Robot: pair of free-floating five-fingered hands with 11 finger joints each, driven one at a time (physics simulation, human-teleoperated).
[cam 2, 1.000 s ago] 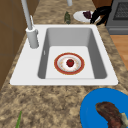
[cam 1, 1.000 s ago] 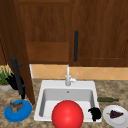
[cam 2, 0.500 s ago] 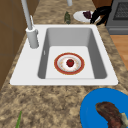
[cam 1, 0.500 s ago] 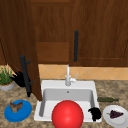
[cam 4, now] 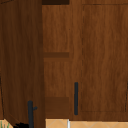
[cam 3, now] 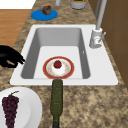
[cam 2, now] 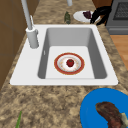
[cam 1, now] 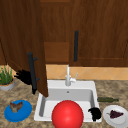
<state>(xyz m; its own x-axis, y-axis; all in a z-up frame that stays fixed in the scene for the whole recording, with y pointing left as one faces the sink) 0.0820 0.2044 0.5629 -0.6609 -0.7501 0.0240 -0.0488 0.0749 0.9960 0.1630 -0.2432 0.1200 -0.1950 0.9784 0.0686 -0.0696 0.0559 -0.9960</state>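
The wall cabinet's left door (cam 1: 22, 42) stands open over the counter. My left hand (cam 1: 23, 76) lies against the door's outer face, just left of its black handle (cam 1: 32, 75), with fingers spread and curled round nothing. The hand's top (cam 4: 21, 125) also shows beside the handle (cam 4: 30, 113) in the upper view. My right hand (cam 1: 94, 113) hangs idle with relaxed fingers over the sink's (cam 1: 75, 83) front right corner, holding nothing. It shows as the hand (cam 2: 100, 13) beside the grape plate (cam 2: 80, 15) and as the hand (cam 3: 10, 58) left of the basin.
In the basin sits a red-rimmed plate (cam 2: 69, 71) with a small red fruit (cam 3: 57, 64). A faucet (cam 1: 68, 77) stands at the back. A green bottle (cam 3: 57, 100) and grape plate (cam 3: 27, 105) lie right of the sink. A blue plate (cam 1: 18, 116) and potted plant (cam 1: 6, 80) are left.
The open door's handle has swung to the right, toward the cabinet, and my left hand has moved right with it. The right hand has not moved.
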